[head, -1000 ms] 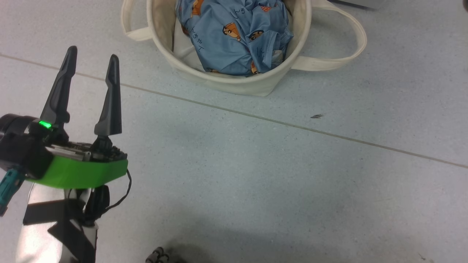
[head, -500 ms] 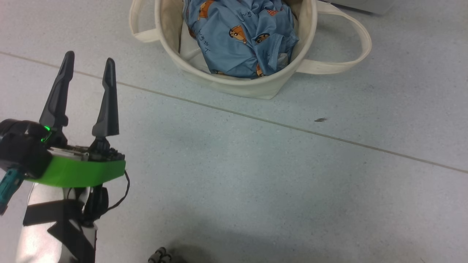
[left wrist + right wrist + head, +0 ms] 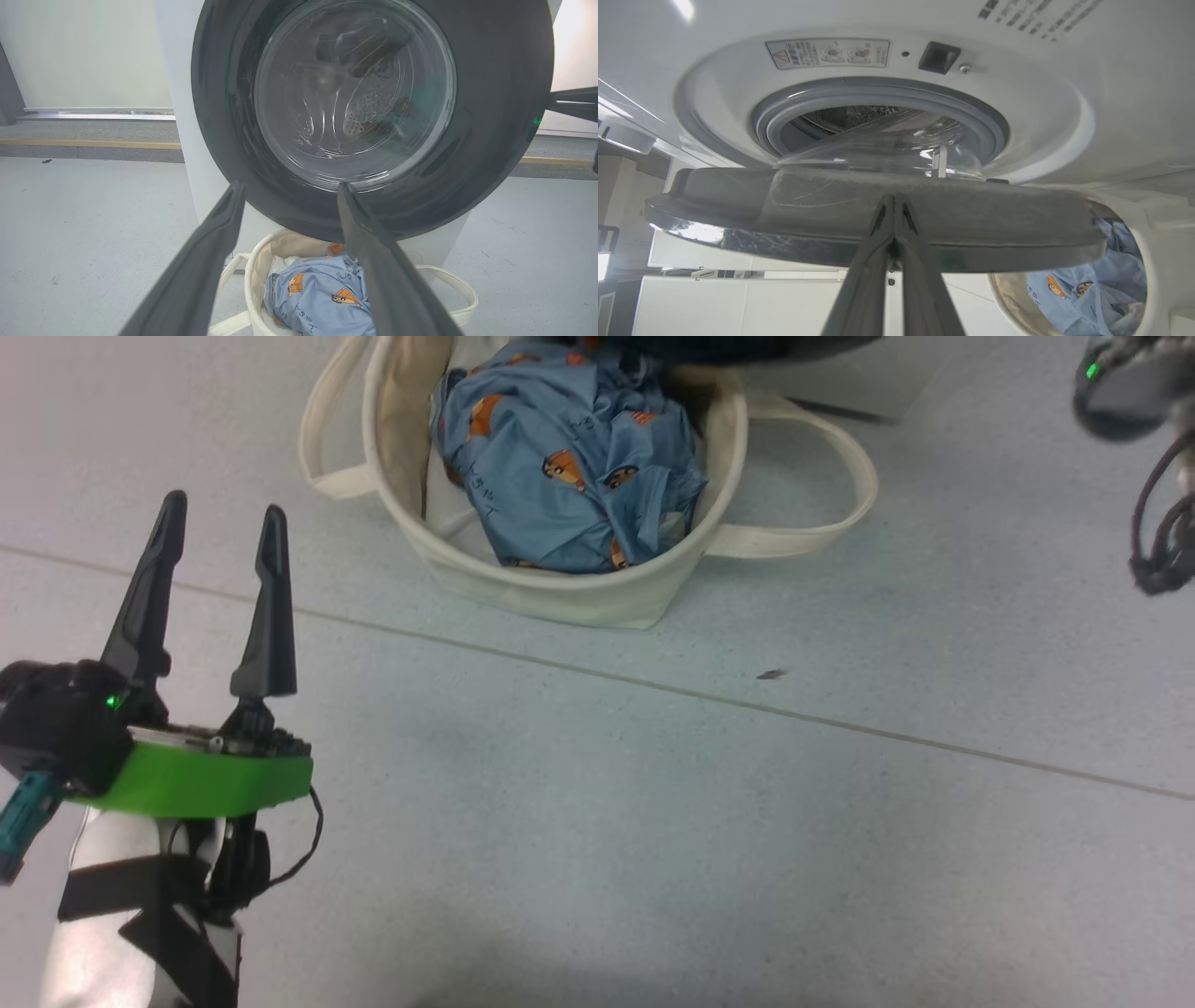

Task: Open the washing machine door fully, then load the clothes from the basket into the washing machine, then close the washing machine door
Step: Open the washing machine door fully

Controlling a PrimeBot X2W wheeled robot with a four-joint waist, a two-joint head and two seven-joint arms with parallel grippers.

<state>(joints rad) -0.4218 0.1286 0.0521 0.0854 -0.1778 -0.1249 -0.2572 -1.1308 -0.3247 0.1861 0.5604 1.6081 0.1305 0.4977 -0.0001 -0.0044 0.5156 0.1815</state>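
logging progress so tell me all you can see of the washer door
The door is round, with a wide glossy black rim and a clear bulging glass centre. It stands partly open, swung out from the machine above the basket. The shut right tool touches its rim edge.

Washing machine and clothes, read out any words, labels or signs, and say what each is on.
"ちゃん", probably, on the light blue cartoon-print fabric garment; other characters unclear.
Too small to read: rectangular sticker with red warning triangle, on the big white washing machine.
Too blurred: grey printed lines on its front.
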